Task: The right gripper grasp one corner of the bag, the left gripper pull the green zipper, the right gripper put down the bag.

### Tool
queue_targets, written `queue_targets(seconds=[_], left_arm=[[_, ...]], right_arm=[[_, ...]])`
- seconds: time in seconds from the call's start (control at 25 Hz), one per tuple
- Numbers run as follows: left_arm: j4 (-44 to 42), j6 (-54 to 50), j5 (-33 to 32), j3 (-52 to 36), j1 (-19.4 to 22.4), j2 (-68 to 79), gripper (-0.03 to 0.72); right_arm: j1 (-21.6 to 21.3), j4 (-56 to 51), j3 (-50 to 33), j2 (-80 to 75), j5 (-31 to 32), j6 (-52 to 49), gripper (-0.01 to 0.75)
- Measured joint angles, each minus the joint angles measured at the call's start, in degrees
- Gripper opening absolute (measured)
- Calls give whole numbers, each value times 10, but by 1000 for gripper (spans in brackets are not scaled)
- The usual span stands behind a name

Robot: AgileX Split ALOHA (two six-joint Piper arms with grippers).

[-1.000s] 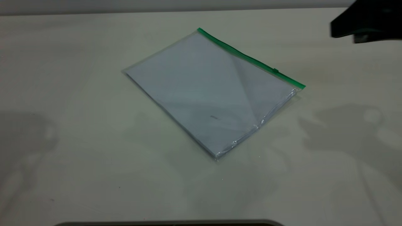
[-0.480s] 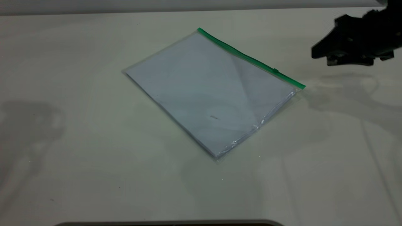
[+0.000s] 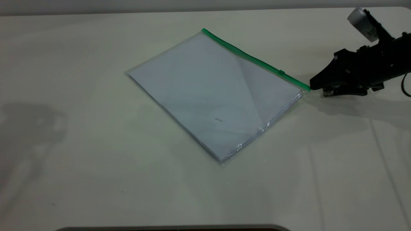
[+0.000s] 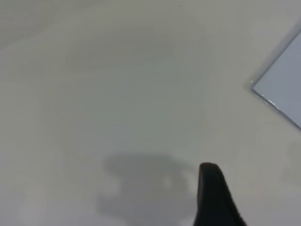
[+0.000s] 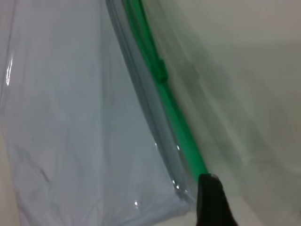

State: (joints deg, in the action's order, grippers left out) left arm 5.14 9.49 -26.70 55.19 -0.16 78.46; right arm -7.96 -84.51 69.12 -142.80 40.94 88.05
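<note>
A plain off-white table fills the scene, bare apart from one thing. The bag, a large flat rectangular pouch of clear plastic with white sheets inside, lies flat on it, turned at a slant.

The right gripper, a black two-fingered claw, sits low over the table with its tip at the end of the green zipper, the thin bright green plastic strip along one long edge of the bag. Whether tip and corner actually touch cannot be told. From the jaws the pouch lies ahead and off to one side. The strip's long axis runs away from the fingertip and slants off to one side rather than continuing the jaws' own line. The small green slider tab sits a short way along the strip from the jaws. In the right wrist view one dark fingertip lies right at the strip's near end; the second finger is out of sight, so how far the jaws stand apart cannot be told.

The left gripper hangs over bare table, the bag's far corner well off from it, and only one finger shows, so its jaws cannot be judged either. The right gripper is plainly nearer, and the corner grasp looks like the step in hand.
</note>
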Motion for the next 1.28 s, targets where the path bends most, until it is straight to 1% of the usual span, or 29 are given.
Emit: queue_targets(seconds=[0.16, 0.4, 0.44, 0.52, 0.56, 0.6, 0.72, 0.8, 0.84, 1.0, 1.12, 1.2, 1.28], left_arm=[[1, 0, 0, 0, 0, 0, 499], [1, 0, 0, 0, 0, 0, 499], [1, 0, 0, 0, 0, 0, 499], [1, 0, 0, 0, 0, 0, 499], [1, 0, 0, 0, 0, 0, 499], [1, 1, 0, 0, 0, 0, 499], [1, 1, 0, 0, 0, 0, 499], [1, 1, 0, 0, 0, 0, 499], [1, 1, 0, 0, 0, 0, 499], [1, 1, 0, 0, 0, 0, 499], [1, 1, 1, 0, 0, 2, 499], [4, 1, 1, 0, 0, 10, 499], [14, 1, 3, 0, 0, 20, 499]], right_arm=[[23, -10, 6, -14, 5, 1, 483], [84, -69, 7, -17, 18, 23, 477], [91, -77, 7, -17, 18, 26, 467], [101, -83, 7, -17, 20, 27, 421], [102, -83, 7, -17, 24, 28, 369], [102, -83, 7, -17, 31, 28, 324], [100, -70, 7, -17, 61, 26, 149], [94, -51, 7, -17, 83, 26, 64], [90, -40, 7, -17, 93, 25, 39], [59, 36, 7, -1, 106, 3, 33], [23, 93, 22, 34, 104, -33, 33], [9, 97, 49, 54, 91, -52, 33], [7, 76, 86, 62, 77, -62, 33]])
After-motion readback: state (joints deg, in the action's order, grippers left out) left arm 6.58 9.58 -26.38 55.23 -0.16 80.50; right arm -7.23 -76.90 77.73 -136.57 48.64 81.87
